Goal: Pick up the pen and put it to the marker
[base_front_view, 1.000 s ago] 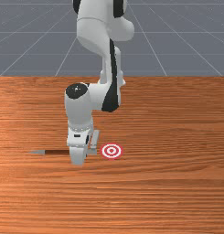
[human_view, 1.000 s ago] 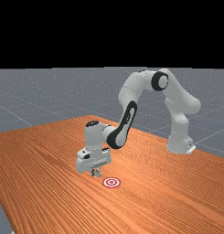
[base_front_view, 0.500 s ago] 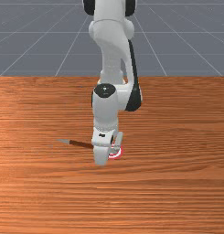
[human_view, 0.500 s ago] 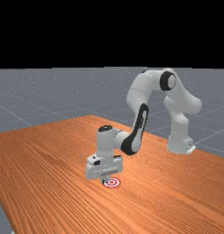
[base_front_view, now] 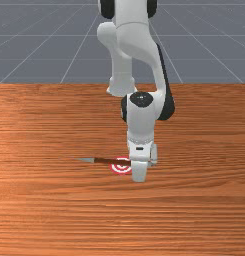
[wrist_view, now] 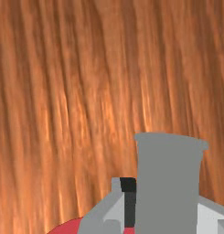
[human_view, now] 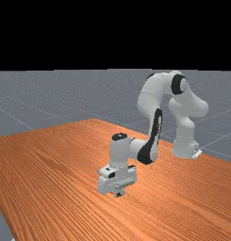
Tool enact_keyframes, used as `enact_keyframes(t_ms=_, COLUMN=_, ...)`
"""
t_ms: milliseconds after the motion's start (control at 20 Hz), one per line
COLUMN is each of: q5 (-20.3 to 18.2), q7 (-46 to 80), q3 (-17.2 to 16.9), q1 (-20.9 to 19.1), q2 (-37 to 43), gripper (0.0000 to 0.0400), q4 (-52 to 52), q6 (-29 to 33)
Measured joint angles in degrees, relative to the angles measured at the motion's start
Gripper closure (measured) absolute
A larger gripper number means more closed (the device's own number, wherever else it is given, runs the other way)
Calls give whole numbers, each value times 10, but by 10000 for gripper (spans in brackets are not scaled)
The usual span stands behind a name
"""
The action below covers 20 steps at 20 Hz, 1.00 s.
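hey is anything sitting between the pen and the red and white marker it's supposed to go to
Nothing visible stands in the way: in the front view the pen, gripped in the hand, passes across the marker and covers part of it.

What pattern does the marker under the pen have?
The marker has red and white concentric rings, clearest in the front view.

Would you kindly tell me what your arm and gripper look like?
My arm is white, with smooth, rounded links and black trim at the joints. My gripper has a white body and light grey fingers, one showing a black pad.
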<state>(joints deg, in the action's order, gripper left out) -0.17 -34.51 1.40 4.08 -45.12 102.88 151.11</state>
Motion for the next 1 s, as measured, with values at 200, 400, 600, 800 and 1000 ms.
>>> enact_keyframes(t_ms=200, q5=1, q7=-3, q3=0, q1=-1, q2=2, gripper=364, q4=-3, q6=3)
enact_keyframes(t_ms=400, q5=-13, q7=73, q3=-23, q1=30, q2=45, gripper=378, q4=84, q6=47)
enact_keyframes(t_ms=600, q5=-3, q7=58, q3=-7, q1=47, q2=4, gripper=390, q4=-5, q6=-30)
enact_keyframes(t_ms=800, q5=4, q7=32, q3=-4, q1=36, q2=5, gripper=88, q4=1, q6=1)
enact_keyframes(t_ms=1000, q5=5, q7=22, q3=-2, q1=30, q2=-7, gripper=12, q4=-22, q6=-12)
